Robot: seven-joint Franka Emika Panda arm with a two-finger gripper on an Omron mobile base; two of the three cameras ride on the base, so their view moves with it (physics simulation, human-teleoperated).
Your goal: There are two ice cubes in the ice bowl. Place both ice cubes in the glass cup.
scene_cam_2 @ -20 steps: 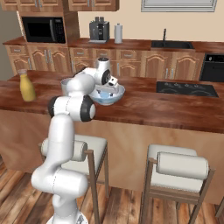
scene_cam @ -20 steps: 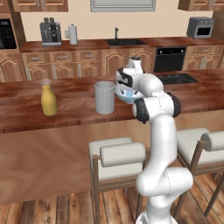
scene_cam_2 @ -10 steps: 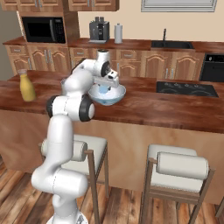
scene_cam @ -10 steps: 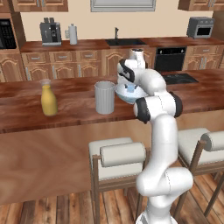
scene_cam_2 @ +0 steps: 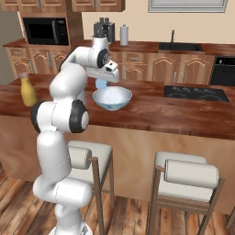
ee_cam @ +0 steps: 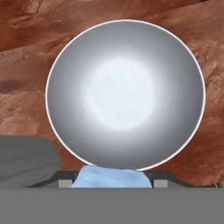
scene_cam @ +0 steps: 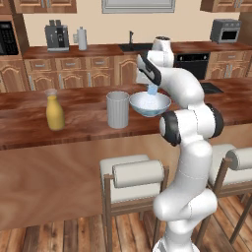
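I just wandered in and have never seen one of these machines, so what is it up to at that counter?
The white arm is moving ice from a bowl to a cup. Its gripper holds a pale blue ice cube above the ice bowl, whose inside looks bare from the hand view. The glass cup stands right beside the bowl on the wooden counter, with a yellow bottle farther along.

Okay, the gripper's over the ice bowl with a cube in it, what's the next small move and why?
Probably carry it sideways to above the glass cup. The gripper holds an ice cube above the ice bowl, clear of the rim, and the cup stands right beside the bowl on the counter.
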